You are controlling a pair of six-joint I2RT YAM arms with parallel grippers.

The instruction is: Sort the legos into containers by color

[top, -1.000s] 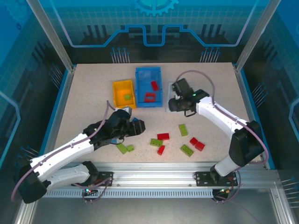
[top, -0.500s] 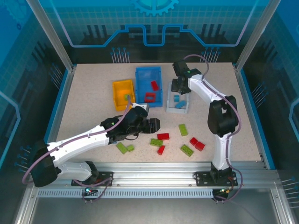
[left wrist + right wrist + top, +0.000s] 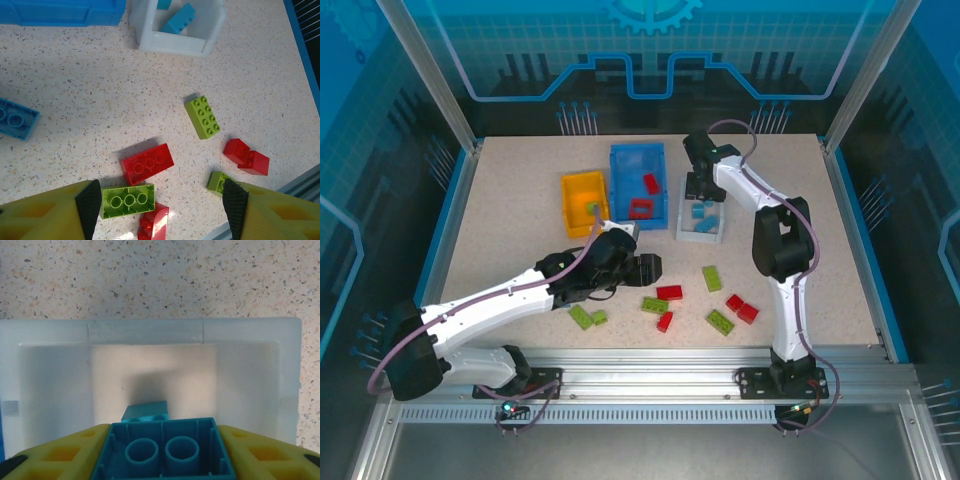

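Right claw (image 3: 701, 190) pinches a light, rigid, slick blue lego (image 3: 165, 445) by its flat sides above the white bin (image 3: 150, 332); left claw (image 3: 160, 206) gapes empty.

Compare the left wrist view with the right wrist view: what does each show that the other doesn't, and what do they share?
Left wrist: the blue bin at its edge, and loose bricks on the table, among them a lime green brick, a red brick and a stray light blue brick. Right wrist: the right gripper with a held light blue brick between its fingers. Both: the white bin with a light blue brick lying inside.
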